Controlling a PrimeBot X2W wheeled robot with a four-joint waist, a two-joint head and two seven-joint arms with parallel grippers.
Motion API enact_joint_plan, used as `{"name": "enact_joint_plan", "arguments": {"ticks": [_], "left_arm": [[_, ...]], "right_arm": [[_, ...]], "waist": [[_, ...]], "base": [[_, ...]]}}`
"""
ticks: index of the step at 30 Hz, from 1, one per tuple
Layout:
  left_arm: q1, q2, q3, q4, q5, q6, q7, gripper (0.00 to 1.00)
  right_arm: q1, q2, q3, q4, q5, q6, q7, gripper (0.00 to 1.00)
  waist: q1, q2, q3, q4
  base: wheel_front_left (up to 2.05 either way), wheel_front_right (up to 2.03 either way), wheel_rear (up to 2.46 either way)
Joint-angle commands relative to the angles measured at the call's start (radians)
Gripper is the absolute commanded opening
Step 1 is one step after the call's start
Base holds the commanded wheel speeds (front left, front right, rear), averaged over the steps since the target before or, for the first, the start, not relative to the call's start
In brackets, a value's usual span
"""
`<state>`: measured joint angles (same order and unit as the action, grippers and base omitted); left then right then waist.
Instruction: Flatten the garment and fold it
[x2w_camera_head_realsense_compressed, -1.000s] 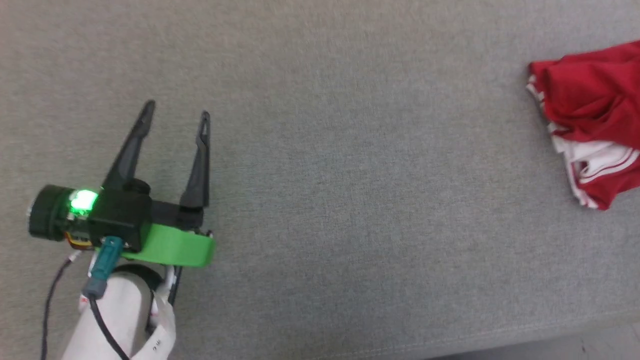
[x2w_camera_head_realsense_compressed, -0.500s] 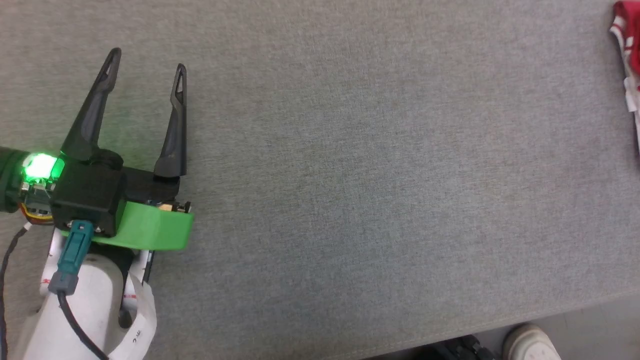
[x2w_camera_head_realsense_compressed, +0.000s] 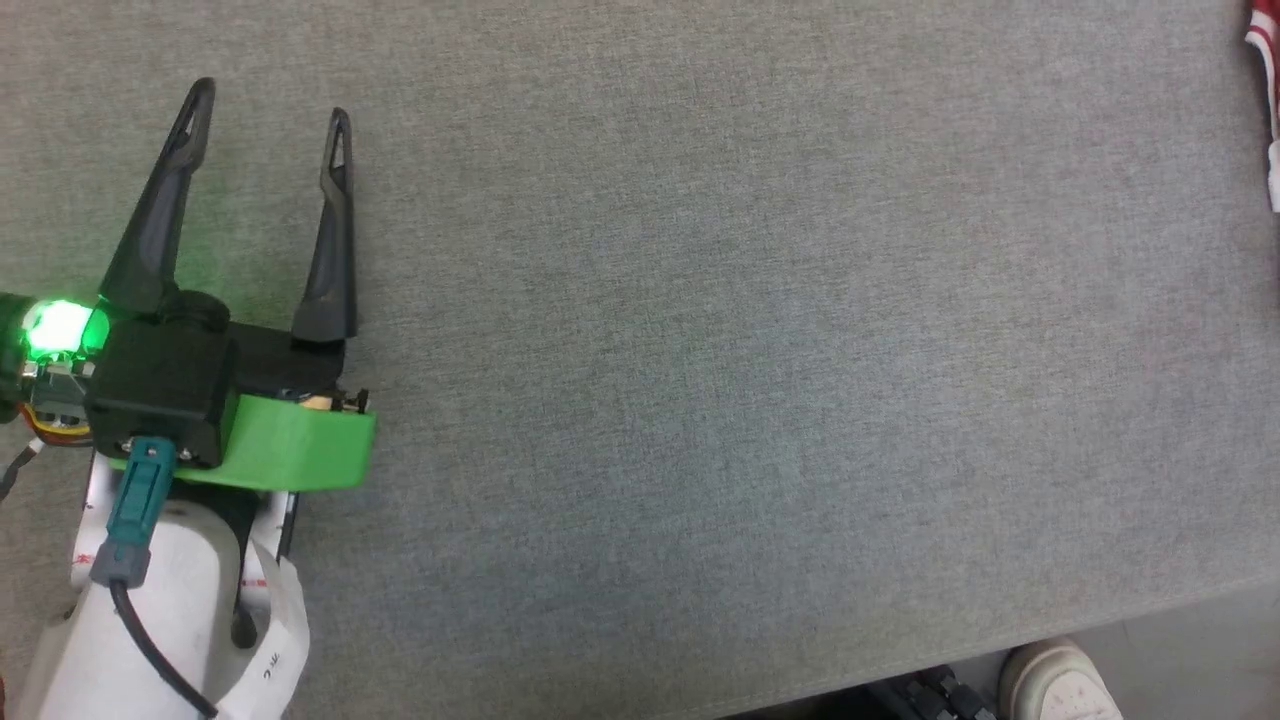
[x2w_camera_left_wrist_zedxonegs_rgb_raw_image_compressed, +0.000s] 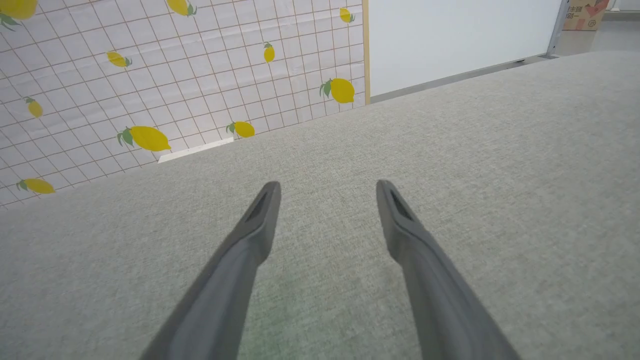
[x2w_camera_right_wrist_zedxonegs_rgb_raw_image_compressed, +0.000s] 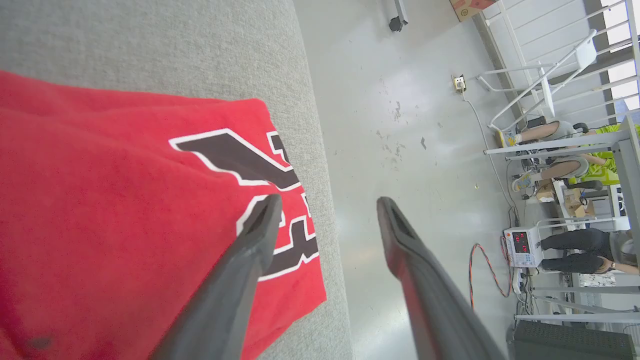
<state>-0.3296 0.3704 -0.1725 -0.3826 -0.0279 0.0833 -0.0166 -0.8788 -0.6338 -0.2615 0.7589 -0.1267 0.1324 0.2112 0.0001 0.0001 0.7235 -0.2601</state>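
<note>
got left gripper (x2w_camera_head_realsense_compressed: 268, 108) at head view's left side: fingers spread wide, gripping nothing, above the grey table (x2w_camera_head_realsense_compressed: 700, 350). got right gripper (x2w_camera_right_wrist_zedxonegs_rgb_raw_image_compressed: 328, 201) spread wide as well, nothing clamped, poised over a corner of the garment (x2w_camera_right_wrist_zedxonegs_rgb_raw_image_compressed: 125, 200). garment lying with black white-outlined number face up, right at the table edge; can't tell about finger contact. red-white sliver of it at head view's far right.

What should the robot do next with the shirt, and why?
Probably move the left gripper toward the shirt. It hangs open over the grey table, far from the shirt, which lies by the table's edge beneath the open right gripper; flattening likely needs both.
</note>
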Motion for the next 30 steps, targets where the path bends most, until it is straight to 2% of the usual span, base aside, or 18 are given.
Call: {"name": "enact_joint_plan", "arguments": {"ticks": [1, 11, 19, 22, 24, 30], "left_arm": [[-0.011, -0.006, 0.005, 0.011, -0.004, 0.010, -0.011, 1.00], [0.018, -0.051, 0.004, 0.099, -0.045, 0.040, -0.077, 1.00], [0.089, -0.105, -0.004, 0.176, -0.123, 0.042, -0.145, 1.00], [0.128, -0.102, -0.018, 0.202, -0.135, 0.028, -0.162, 1.00], [0.172, -0.105, -0.017, 0.227, -0.151, 0.031, -0.175, 1.00], [0.233, -0.123, -0.013, 0.250, -0.184, 0.038, -0.192, 1.00]], "right_arm": [[-0.021, 0.003, -0.005, 0.017, -0.009, -0.002, -0.013, 1.00], [-0.020, -0.001, -0.018, 0.097, -0.012, -0.002, -0.084, 1.00], [0.044, 0.081, -0.053, 0.061, 0.056, -0.002, -0.183, 1.00], [0.092, 0.122, -0.036, 0.011, 0.085, -0.002, -0.193, 1.00], [0.172, 0.169, 0.000, -0.090, 0.123, -0.002, -0.185, 1.00], [0.330, 0.257, 0.023, -0.304, 0.183, -0.002, -0.147, 1.00]], "waist": [[-0.0001, -0.0001, -0.012, 0.005], [-0.0001, -0.0001, -0.111, 0.029], [-0.0001, -0.0001, -0.271, 0.072], [-0.0001, -0.0001, -0.341, 0.088], [-0.0001, -0.0001, -0.428, 0.108], [-0.0001, -0.0001, -0.540, 0.141]], "base": [[0.00, 0.00, 0.00], [0.00, 0.00, 0.00], [0.00, 0.00, 0.00], [0.00, 0.00, 0.00], [0.00, 0.00, 0.00], [0.00, 0.00, 0.00]]}}
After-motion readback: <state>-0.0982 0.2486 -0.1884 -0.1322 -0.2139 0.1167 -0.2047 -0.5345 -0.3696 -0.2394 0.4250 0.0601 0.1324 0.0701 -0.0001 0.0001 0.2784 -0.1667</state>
